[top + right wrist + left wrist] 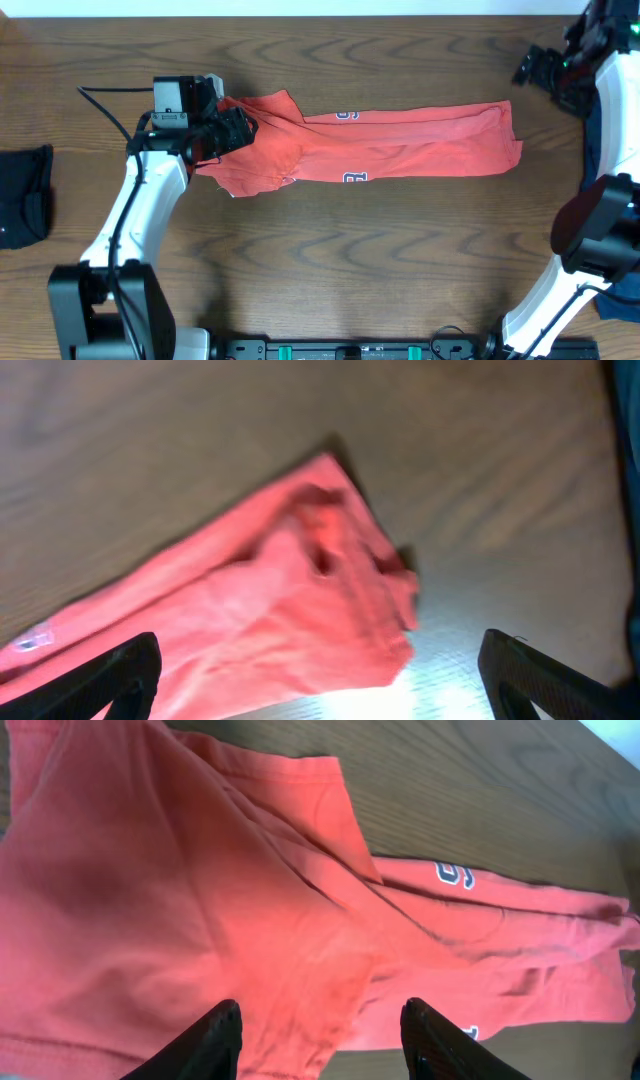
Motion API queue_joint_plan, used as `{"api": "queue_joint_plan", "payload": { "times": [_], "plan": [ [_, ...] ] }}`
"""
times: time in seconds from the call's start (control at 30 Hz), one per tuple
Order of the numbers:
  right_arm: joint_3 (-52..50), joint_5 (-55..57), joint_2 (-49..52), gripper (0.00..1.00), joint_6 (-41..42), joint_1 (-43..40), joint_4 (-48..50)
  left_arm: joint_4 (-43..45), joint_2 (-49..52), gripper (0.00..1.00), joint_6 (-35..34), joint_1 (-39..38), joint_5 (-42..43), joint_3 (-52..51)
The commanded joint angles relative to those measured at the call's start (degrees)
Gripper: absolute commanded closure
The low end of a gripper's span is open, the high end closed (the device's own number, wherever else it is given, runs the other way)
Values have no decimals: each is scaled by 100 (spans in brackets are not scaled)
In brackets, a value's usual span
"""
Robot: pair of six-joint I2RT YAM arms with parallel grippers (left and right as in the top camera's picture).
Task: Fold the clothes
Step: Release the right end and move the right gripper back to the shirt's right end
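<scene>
Brown wood table [350,270] holds the red T-shirt [400,145], lying in a long strip across the middle, with a small black garment [25,195] at the far left edge. The left gripper [325,1025] hangs over the shirt's left end, fingers apart, holding nothing. The right gripper [320,655] is near the shirt's right end, fingers spread very wide, holding nothing.

The table [330,250] is of dark brown wood with a wavy grain and fills nearly the whole overhead view. A white strip [300,7] runs along its far edge. At the near edge lies a black bar [300,350] with green parts.
</scene>
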Motion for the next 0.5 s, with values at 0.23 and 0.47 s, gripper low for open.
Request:
{"api": "queue_joint_plan", "payload": {
  "times": [0.23, 0.47],
  "plan": [
    [-2551, -1635, 39, 1, -1012, -756, 1550, -671, -778, 45, 446, -20, -629, 122],
    [-3628, -2133, 39, 1, -1014, -807, 2844, -1064, -804, 45, 468, -20, -629, 122]
  ]
}}
